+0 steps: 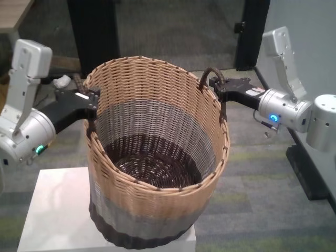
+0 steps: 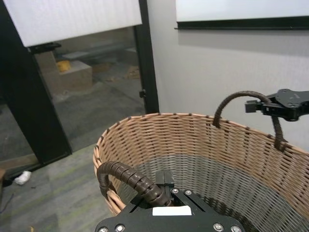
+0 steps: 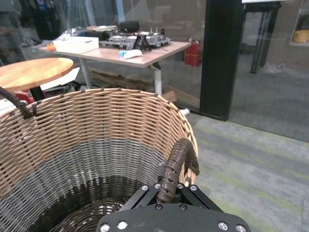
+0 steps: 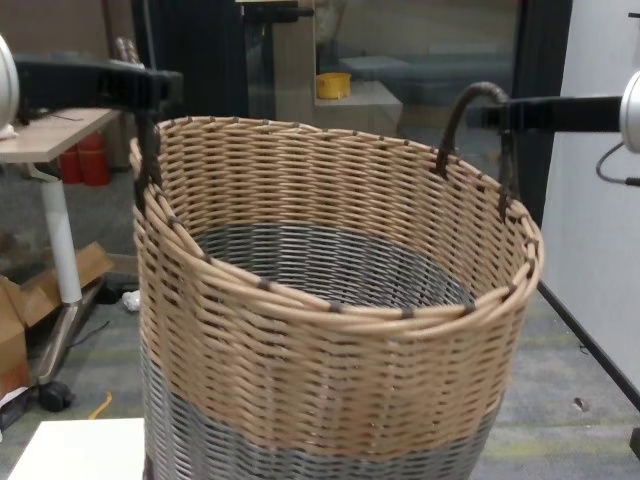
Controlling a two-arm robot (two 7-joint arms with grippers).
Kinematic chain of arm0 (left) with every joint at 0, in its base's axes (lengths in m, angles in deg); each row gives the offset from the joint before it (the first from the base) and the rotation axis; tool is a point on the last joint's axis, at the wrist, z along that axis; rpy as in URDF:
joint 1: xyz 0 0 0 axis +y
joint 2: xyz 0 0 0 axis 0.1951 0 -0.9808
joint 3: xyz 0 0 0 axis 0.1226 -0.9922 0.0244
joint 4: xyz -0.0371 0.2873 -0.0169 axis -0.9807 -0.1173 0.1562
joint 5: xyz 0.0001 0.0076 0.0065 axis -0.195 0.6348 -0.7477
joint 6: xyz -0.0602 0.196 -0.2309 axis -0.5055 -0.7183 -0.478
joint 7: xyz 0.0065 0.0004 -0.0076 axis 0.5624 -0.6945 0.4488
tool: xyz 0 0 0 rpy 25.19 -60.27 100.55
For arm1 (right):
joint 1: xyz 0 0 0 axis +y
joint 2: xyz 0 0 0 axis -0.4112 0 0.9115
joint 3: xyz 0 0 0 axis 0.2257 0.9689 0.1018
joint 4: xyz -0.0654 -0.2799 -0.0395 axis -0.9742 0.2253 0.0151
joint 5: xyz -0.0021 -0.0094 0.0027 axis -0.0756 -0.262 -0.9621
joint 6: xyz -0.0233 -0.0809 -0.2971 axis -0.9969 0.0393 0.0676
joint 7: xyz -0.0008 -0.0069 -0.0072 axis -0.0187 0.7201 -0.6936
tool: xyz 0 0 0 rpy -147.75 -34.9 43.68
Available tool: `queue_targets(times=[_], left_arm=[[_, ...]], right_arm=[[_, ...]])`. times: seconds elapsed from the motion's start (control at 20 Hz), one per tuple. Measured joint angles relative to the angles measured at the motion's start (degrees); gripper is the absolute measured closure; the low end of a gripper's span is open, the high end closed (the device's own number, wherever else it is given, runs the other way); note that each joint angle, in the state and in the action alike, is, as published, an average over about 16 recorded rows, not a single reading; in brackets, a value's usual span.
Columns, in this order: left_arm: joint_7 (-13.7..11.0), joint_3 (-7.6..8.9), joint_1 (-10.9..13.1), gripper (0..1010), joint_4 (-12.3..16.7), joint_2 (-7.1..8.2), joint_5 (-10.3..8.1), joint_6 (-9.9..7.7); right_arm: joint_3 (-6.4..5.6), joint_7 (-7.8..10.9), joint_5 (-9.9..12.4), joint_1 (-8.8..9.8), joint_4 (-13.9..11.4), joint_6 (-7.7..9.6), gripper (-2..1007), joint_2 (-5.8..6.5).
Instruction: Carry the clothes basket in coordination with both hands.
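Observation:
The clothes basket (image 1: 157, 157), round wicker with a tan top, a grey middle band and a dark base, stands tilted over the white table (image 1: 58, 210). I cannot tell whether its base touches the table. My left gripper (image 1: 90, 100) is shut on the left loop handle (image 2: 128, 179) at the rim. My right gripper (image 1: 216, 85) is shut on the right loop handle (image 3: 176, 162). In the chest view both grippers (image 4: 150, 90) (image 4: 505, 112) sit above the basket's rim (image 4: 330, 305). The basket is empty inside.
A black pillar (image 1: 94, 31) stands behind the basket. A white wall panel (image 1: 310, 42) is close on the right. A round wooden table (image 3: 34, 72) and a cluttered desk (image 3: 120, 50) stand off to the left. Grey-green carpet (image 1: 262, 199) surrounds the white table.

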State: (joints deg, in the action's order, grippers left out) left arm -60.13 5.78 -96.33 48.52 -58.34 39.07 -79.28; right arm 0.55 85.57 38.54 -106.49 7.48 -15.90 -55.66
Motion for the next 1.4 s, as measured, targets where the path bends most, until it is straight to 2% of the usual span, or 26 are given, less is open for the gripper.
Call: queue_targets(times=[0.25, 0.75, 1.4], left_arm=[[-0.8, -0.79, -0.9, 1009, -2.6, 0.08, 0.89, 0.67], [-1.8, -1.44, -1.3, 1009, -6.3, -0.16, 2.18, 2.35], [-2.1, -1.86, -1.3, 1009, -9.7, -0.91, 4.05, 3.30]], right_arm=[[0.85, 0.59, -1.3, -1.25, 3.9, -1.25, 986, -1.52], [1.79, 1.87, -4.0, -3.22, 9.8, -3.54, 986, -4.09], [2.13, 3.28, -7.6, -5.91, 17.4, -7.67, 986, -6.92]])
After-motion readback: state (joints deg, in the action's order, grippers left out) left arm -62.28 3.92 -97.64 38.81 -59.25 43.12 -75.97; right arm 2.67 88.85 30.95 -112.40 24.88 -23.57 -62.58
